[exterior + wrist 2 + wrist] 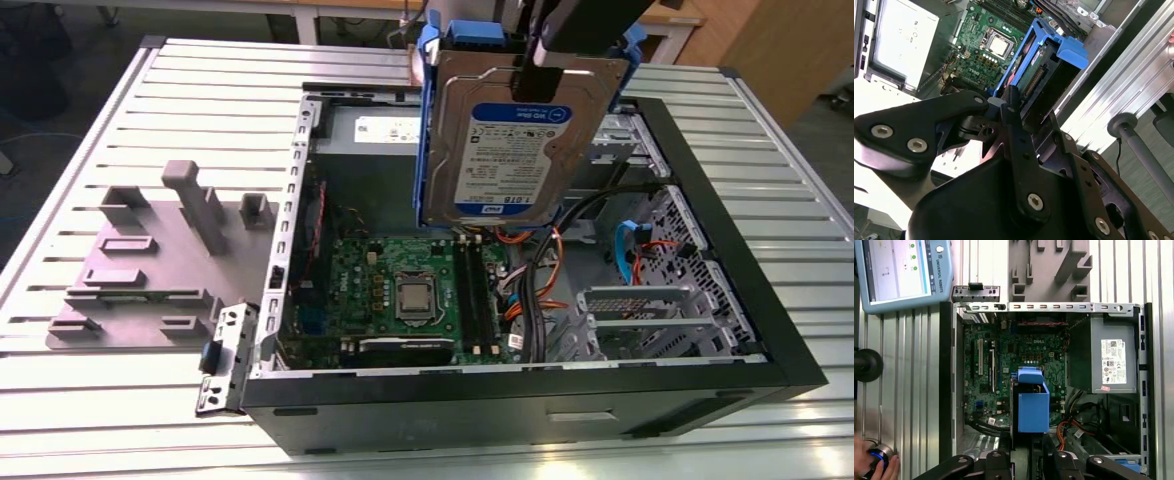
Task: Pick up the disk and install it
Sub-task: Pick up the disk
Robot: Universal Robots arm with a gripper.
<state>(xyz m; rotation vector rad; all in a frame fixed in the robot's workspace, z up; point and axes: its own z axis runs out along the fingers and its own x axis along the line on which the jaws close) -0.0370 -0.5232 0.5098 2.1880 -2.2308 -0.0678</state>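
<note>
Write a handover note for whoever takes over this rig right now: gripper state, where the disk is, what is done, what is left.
Gripper: shut on the disk, clamping its upper end.
Disk: held on edge in the air above the open computer case, over the motherboard. As far as the exterior view shows, it touches nothing inside.
Done: pickup.
Left: install. The disk is not yet seated in the case.
Note: a person's hand is beside the case in the first wrist view.

Label on disk (white-and-blue), power-supply sticker
</note>
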